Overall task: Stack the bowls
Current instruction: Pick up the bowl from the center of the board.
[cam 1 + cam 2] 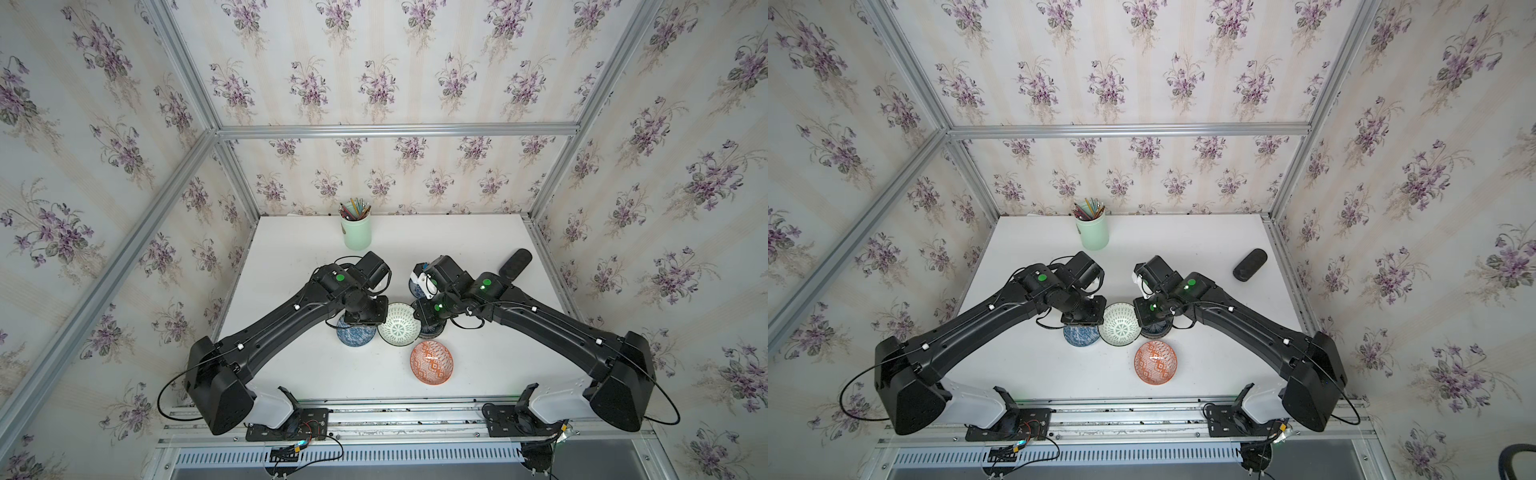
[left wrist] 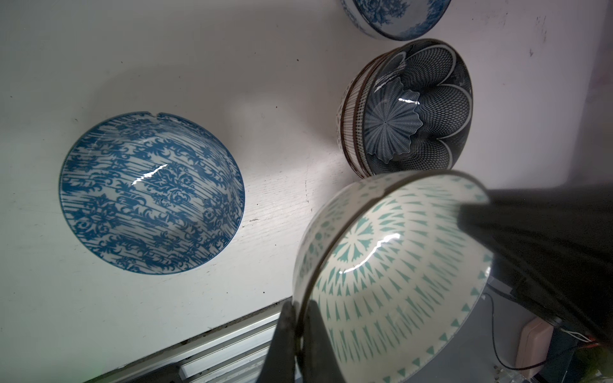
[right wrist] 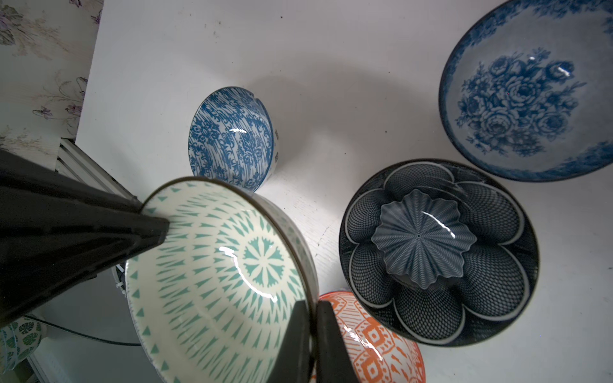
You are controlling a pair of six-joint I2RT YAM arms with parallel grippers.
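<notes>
While both arms angle inward, jaws clamp the white-green bowl.

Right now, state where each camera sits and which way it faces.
Both top views: high above the near edge of the table, facing down toward the back wall; left arm and right arm show.
Left wrist: on the left arm, looking past the left gripper at the white-green bowl whose rim it pinches.
Right wrist: on the right arm, looking past the right gripper, shut on the same rim.
Wrist views share that bowl and the dark petal bowl.
</notes>
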